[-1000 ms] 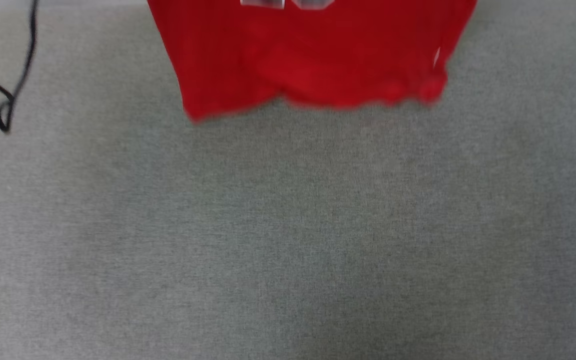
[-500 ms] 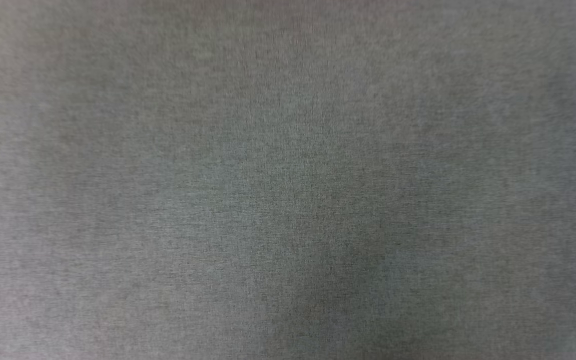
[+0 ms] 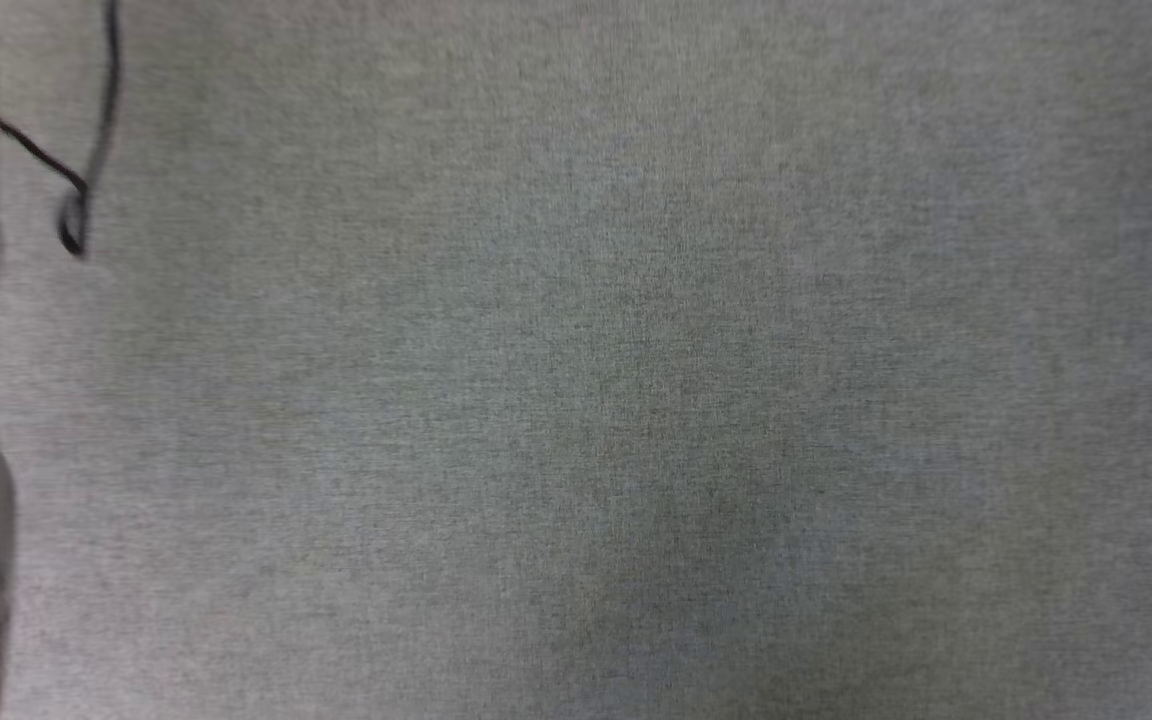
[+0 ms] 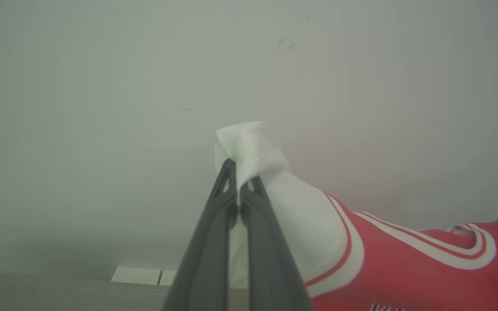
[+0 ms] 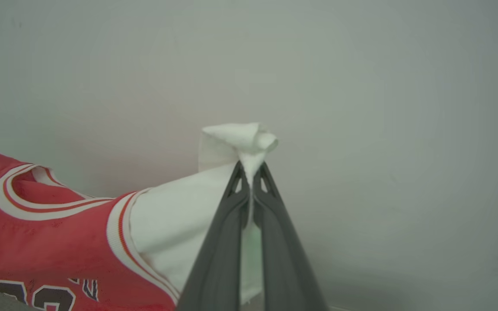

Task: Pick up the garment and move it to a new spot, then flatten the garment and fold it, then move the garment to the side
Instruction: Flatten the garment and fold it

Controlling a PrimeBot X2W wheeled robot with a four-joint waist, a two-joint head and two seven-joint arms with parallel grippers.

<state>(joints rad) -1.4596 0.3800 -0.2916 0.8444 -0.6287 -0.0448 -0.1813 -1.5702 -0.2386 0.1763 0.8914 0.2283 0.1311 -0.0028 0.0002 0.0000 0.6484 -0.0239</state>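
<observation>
The garment (image 4: 404, 268), a red jersey shirt with white short sleeves and red-white striped trim, is held up by its sleeves before a plain pale wall (image 4: 102, 86). 1 white sleeve (image 4: 292, 207) is pinched in the closed, dark 2-fingered left gripper (image 4: 237, 172), and the other sleeve (image 5: 175, 216) in the closed right gripper (image 5: 251, 166). In the head view, a grey woven fabric surface (image 3: 636, 400) and a thin black cable (image 3: 86, 180) are seen.
</observation>
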